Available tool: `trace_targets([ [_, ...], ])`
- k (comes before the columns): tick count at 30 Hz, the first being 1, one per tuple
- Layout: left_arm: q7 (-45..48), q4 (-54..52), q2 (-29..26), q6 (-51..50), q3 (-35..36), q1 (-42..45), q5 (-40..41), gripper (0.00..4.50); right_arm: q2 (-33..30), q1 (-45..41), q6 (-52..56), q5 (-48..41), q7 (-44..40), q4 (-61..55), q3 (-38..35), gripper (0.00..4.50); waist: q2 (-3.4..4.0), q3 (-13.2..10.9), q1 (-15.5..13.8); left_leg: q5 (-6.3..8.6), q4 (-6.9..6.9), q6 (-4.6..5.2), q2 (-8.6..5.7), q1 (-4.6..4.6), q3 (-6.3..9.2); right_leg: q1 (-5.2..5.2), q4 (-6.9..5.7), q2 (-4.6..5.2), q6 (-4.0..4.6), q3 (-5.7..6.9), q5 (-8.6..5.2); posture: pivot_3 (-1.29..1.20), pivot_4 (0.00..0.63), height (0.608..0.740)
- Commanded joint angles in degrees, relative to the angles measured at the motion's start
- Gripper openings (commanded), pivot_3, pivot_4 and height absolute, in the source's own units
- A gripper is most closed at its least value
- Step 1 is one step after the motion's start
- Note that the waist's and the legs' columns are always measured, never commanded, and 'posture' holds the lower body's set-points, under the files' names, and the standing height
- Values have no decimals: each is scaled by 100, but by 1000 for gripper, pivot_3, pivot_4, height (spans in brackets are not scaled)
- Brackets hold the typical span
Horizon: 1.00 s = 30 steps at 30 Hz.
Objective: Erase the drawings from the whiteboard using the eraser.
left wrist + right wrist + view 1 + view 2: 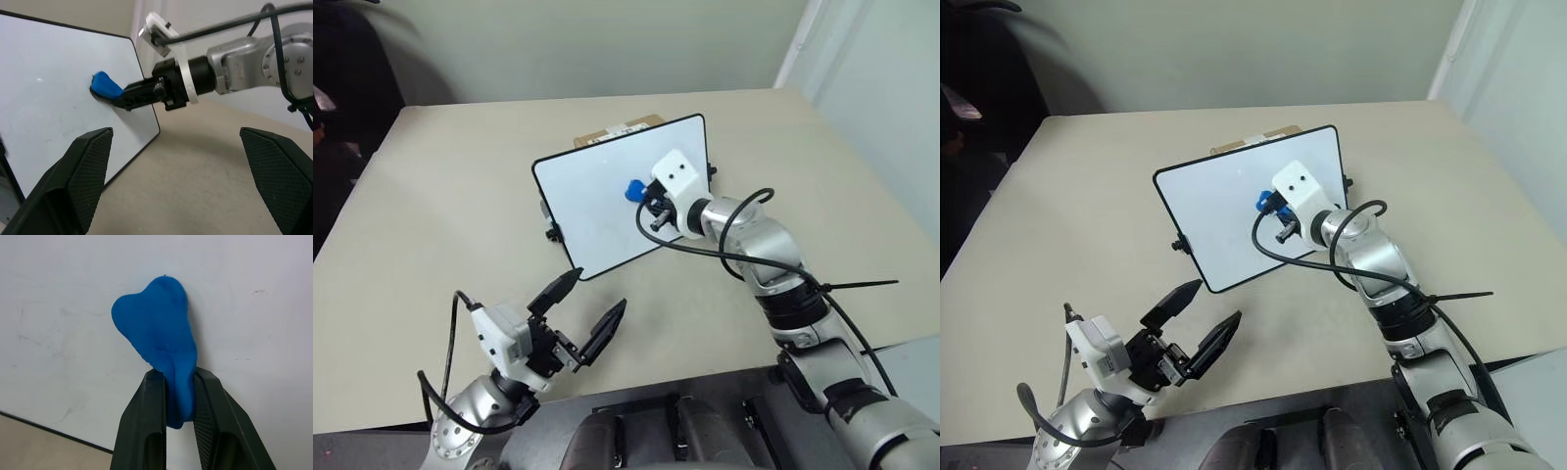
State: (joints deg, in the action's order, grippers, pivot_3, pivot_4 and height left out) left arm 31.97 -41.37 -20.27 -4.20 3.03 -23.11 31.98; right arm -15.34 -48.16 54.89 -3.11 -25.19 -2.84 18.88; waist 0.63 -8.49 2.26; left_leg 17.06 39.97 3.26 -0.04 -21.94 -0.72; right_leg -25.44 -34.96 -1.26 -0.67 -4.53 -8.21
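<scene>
- My left gripper (583, 311) is hanging w/ fingers wide, holding nothing, near the table (440, 196) edge.
- The whiteboard (597, 196) is leaning up mid-table.
- My right gripper (641, 194) is pinching the blue eraser (633, 189) vs the board.
- Pushing too hard could be tipping the board, or the eraser slipping out.

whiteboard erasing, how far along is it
Mostly done, it seems: the whiteboard shows no red scribble, only faint grey smudges in the right wrist view. In hand: the right gripper is shut on the blue eraser and presses it against the board's face. Left: any mark hidden under the eraser, then lifting off. The left gripper hangs open over the table.
</scene>
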Motion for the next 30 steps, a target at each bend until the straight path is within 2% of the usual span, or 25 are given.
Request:
trace_targets([
  [1,-1,-124,-16,61,26,-8,5,4500,-135,263,243,127,-33,9,224,454,0,0,0,0,1,0,0,0,0,2,-1,0,1,0,0,0,150,740],
  [10,29,-79,-52,21,22,70,28,4500,-410,404,724,60,-51,-238,53,454,0,0,-7,-15,4,2,0,2,0,4,-2,0,-5,-1,10,0,150,740],
  [14,59,-44,-79,4,-12,127,28,4500,-572,364,1039,-128,-156,-697,-237,454,1,0,-18,-13,2,2,0,-2,0,2,-1,0,-2,0,12,0,150,740],
  [23,89,28,-106,14,-51,203,9,4500,-1383,626,2104,-846,-515,-1822,-1534,454,1,0,-80,-23,4,-38,-2,-8,-4,8,8,3,-25,-1,-29,0,150,740],
  [28,89,42,-104,25,-87,212,-8,4500,-1818,881,2296,-961,-417,-1563,-2289,454,1,0,-92,-18,5,-30,-7,-8,-10,23,6,14,-39,-1,-57,0,150,740],
  [30,92,48,-111,25,-92,218,-6,4500,-1750,937,2401,-1057,-374,-1297,-2680,454,1,0,-92,-15,4,-28,-7,-8,-10,27,6,15,-43,-1,-63,0,150,740],
])
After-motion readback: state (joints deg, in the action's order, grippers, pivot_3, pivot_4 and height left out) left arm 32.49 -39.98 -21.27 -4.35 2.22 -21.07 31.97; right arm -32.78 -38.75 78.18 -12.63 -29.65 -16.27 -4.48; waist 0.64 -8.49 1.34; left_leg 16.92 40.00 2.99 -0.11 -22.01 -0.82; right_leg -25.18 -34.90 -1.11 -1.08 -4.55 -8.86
